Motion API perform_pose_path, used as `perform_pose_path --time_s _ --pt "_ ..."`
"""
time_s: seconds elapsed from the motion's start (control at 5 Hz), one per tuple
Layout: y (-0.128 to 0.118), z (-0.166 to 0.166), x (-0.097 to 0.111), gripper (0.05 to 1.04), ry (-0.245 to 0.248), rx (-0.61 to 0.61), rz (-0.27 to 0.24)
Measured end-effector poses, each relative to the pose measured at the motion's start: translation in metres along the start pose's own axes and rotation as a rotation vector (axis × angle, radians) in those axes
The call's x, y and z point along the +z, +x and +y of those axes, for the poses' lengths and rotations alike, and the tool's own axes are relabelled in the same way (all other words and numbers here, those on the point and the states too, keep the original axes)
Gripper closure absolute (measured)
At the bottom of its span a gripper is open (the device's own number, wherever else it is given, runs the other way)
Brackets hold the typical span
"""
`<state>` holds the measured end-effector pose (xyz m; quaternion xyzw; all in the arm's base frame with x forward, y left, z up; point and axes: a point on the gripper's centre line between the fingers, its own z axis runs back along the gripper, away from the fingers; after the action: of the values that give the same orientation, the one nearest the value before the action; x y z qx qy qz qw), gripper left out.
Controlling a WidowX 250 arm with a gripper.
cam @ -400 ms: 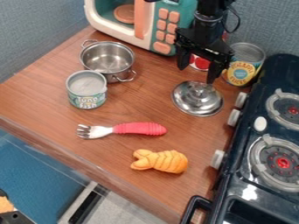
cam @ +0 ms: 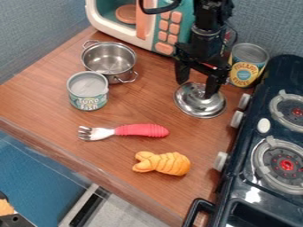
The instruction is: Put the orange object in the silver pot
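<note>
My gripper (cam: pixel 195 90) hangs open over the silver lid at the upper right of the counter, its two fingers apart and nothing held between them. The orange object (cam: pixel 162 163), ridged and shaped like a shrimp or tail, lies on the counter near its front edge, well below the gripper in the view. At the upper left stands the silver pot (cam: pixel 109 60), uncovered and with nothing in it, a wire handle on either side.
The silver lid (cam: pixel 200 106) lies under the gripper. A tuna can (cam: pixel 88 91) stands beside the pot, a pink-handled fork (cam: pixel 141 130) mid-counter. A pineapple can (cam: pixel 246 65) stands at the back right, near the stove (cam: pixel 252 153). Behind is a toy microwave (cam: pixel 165 27).
My gripper has come down the view and slightly left, from behind the lid to over it. The orange object and the pot have stayed put.
</note>
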<state>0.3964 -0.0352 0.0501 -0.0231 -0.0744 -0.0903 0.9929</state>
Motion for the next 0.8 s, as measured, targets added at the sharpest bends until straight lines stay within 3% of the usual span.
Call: perform_pose_path --time_s 0.2,0.4,0.6,0.8 --pt "-0.015 0.005 0.033 0.084 0.017 -0.073 -0.054" --pt "-0.045 0.011 0.053 0.084 -0.002 -0.166 -0.094" --pt "-0.072 0.002 0.058 0.084 -0.003 -0.273 -0.095" --pt "-0.098 -0.026 0.042 0.084 -0.049 -0.408 -0.067"
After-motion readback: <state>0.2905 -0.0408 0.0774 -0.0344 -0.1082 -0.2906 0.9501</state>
